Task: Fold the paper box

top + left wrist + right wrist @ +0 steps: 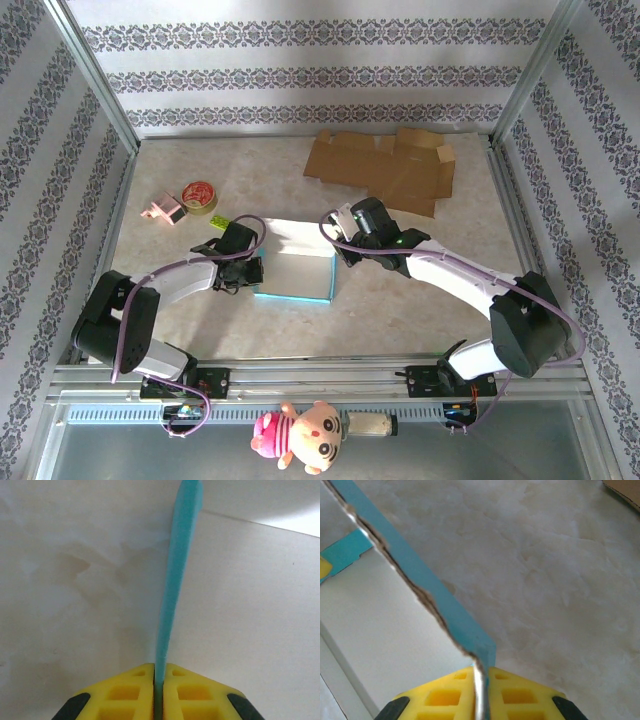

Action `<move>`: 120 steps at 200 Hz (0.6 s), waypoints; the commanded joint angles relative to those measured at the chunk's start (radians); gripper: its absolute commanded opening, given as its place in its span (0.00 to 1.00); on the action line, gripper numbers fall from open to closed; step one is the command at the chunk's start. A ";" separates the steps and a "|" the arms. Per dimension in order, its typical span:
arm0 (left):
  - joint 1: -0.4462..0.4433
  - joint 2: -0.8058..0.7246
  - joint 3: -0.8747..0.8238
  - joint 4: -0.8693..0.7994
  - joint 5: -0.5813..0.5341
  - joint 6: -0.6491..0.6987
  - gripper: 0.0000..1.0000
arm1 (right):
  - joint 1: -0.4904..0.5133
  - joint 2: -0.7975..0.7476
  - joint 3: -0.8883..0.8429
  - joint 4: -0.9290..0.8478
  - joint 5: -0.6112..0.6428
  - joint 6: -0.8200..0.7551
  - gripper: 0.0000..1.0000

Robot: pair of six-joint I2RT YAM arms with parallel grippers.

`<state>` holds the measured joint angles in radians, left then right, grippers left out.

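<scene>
progress looks partial: white-and-teal paper box (293, 272) stands between both jaws, walls raised; left jaws are pinched shut on one teal wall, right jaws on the opposite; top seemingly unclosed.

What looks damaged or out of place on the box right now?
The box wall pinched in the right hand has a ragged, frayed edge with the card layers showing, as if torn. The opposite wall, pinched in the left hand, looks clean-edged.
</scene>
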<state>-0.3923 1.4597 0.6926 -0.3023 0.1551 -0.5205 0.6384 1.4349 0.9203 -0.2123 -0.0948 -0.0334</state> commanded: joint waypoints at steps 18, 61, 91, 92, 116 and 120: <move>-0.004 0.034 0.058 -0.051 -0.080 0.057 0.15 | -0.002 0.012 0.002 0.010 -0.026 -0.008 0.13; -0.076 0.102 0.112 -0.154 -0.237 0.067 0.00 | 0.000 0.011 -0.004 0.013 -0.030 0.001 0.13; -0.169 0.189 0.143 -0.226 -0.419 0.030 0.00 | 0.004 0.016 -0.004 0.024 -0.039 0.006 0.13; -0.170 0.191 0.143 -0.225 -0.421 0.029 0.00 | 0.004 0.016 -0.003 0.024 -0.039 0.006 0.13; -0.184 0.204 0.133 -0.216 -0.430 0.000 0.00 | 0.004 0.012 -0.006 0.019 -0.040 0.002 0.14; -0.184 0.200 0.135 -0.216 -0.423 0.000 0.00 | 0.004 0.010 -0.006 0.019 -0.040 0.000 0.14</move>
<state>-0.5682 1.6119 0.8516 -0.4419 -0.2157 -0.4873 0.6392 1.4372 0.9203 -0.2054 -0.1135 -0.0322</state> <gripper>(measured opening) 0.041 0.135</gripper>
